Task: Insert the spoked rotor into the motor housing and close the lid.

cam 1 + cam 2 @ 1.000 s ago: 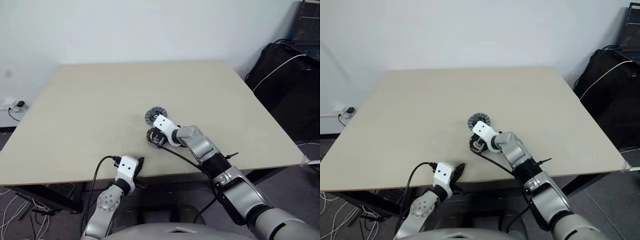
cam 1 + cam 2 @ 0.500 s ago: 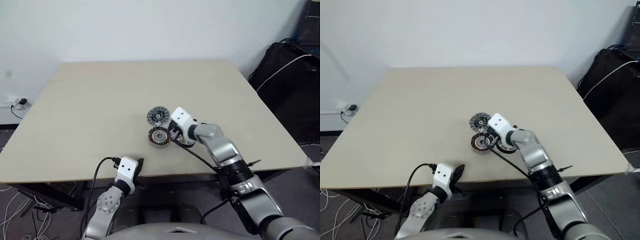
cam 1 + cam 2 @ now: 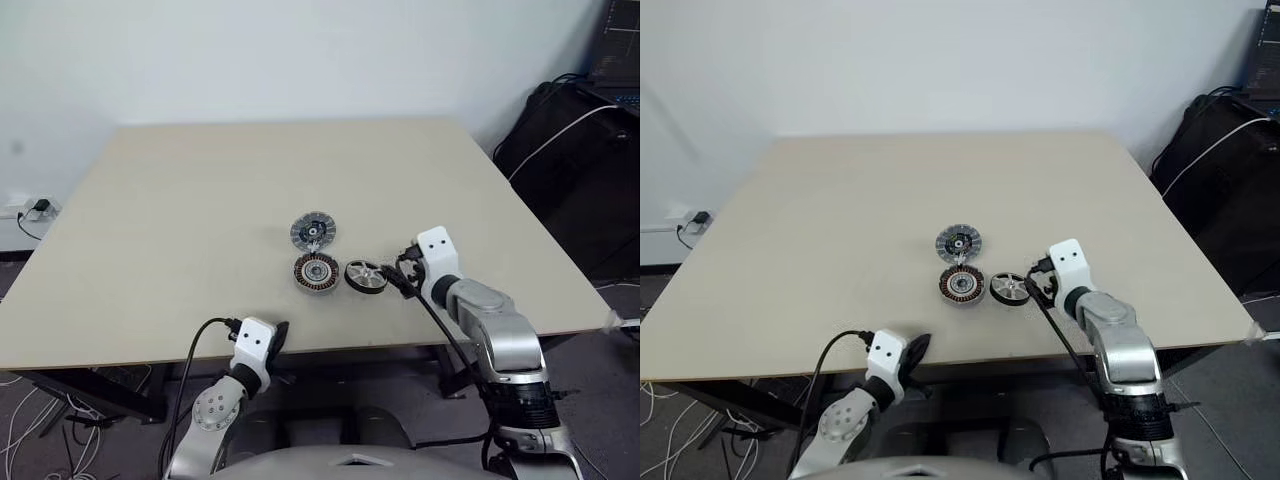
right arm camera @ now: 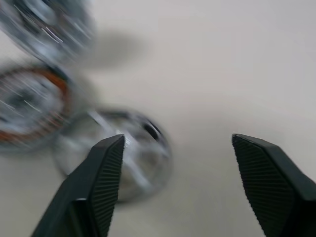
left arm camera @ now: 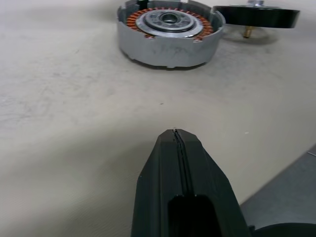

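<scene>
- On the pale beige worktop (image 3: 200,190) three small round parts lie close together near the front edge.
- The spoked rotor, a flat wheel with a black outer ring and silver spokes (image 3: 366,276), now lies on its own just right of the motor housing, a dark disc with copper-orange windings around a pale centre (image 3: 316,272); they sit side by side, almost touching.
- The lid, a grey ribbed metal disc with a dark centre (image 3: 312,231), rests just behind the housing.
- A second ago the right arm lay across the housing, its pincer tight shut; since then it has swung out to the right.
- The right pincer (image 3: 398,276) now stands wide and empty, just beside the rotor on its right; from its wrist camera the rotor (image 4: 123,153) shows between and beyond the two black fingers (image 4: 98,185).
- The left pincer (image 5: 180,143) is closed flat, empty, at the near edge, and has not stirred.
- My guess: the housing has been uncovered and the rotor is the next pick; it is not yet inserted, and the lid is still off.
</scene>
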